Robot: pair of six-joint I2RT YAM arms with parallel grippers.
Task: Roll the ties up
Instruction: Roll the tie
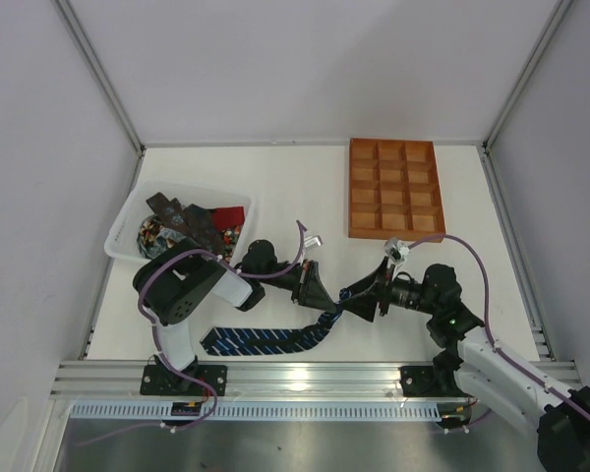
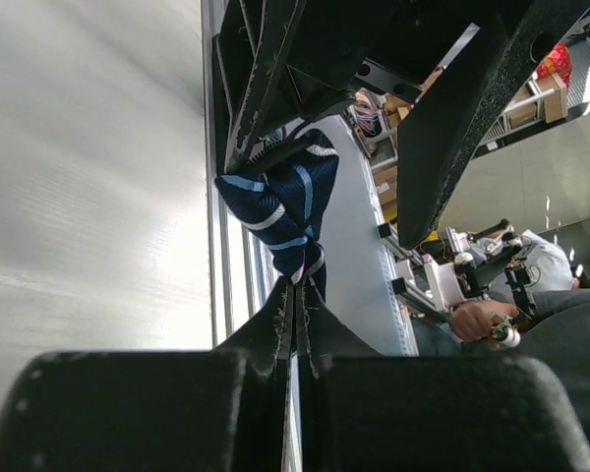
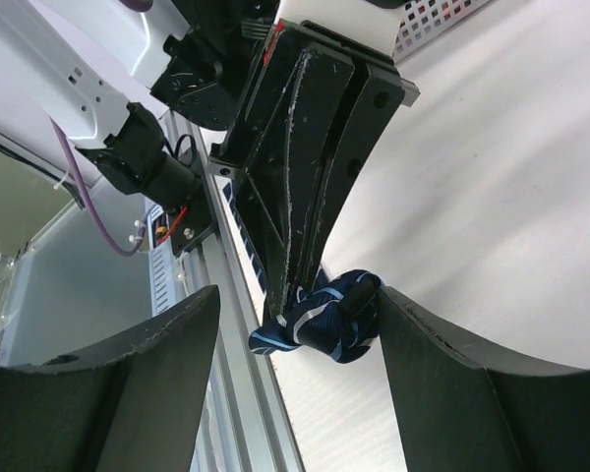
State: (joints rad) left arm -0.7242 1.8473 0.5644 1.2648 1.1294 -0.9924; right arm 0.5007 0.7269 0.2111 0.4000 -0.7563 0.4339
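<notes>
Fabric bunches into a soft crumpled knot where the navy necktie with light-blue diagonal stripes (image 1: pixel 265 340) lifts off the near edge of the smooth white table (image 1: pixel 295 187); the rest lies there as a flat narrow band. The left gripper (image 1: pixel 331 314), scuffed black wedge fingers pressed together, pinches the knot. The right gripper (image 1: pixel 360 301) gapes wide, its curved fingers flanking the knot, holding nothing.
</notes>
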